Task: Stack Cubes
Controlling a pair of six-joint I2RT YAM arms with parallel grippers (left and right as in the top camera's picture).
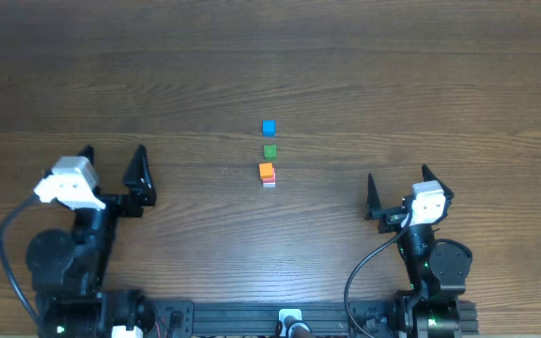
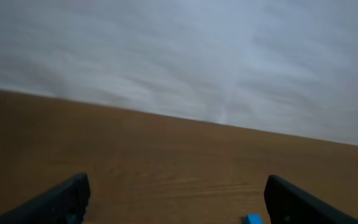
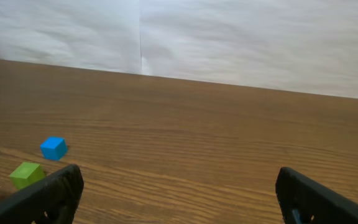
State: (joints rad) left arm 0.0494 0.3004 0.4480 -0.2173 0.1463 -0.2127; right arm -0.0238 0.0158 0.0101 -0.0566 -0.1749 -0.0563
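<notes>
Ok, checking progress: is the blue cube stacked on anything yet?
No, unstacked. The blue cube rests directly on the table, a gap of bare wood between it and the green cube.

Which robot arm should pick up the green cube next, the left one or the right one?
Probably right. The right gripper is open and sits closer to the green cube than the left gripper does, and the right wrist view faces that cube.

On the table (image 1: 421, 75), along its centre line, the far cube (image 1: 269, 128) lies behind the middle cube (image 1: 270, 151); nearest the arm bases, the top cube (image 1: 267, 170) sits on the bottom cube (image 1: 269, 182). The left gripper (image 1: 112, 153) stands well left of them, the right gripper (image 1: 397, 176) well right
</notes>
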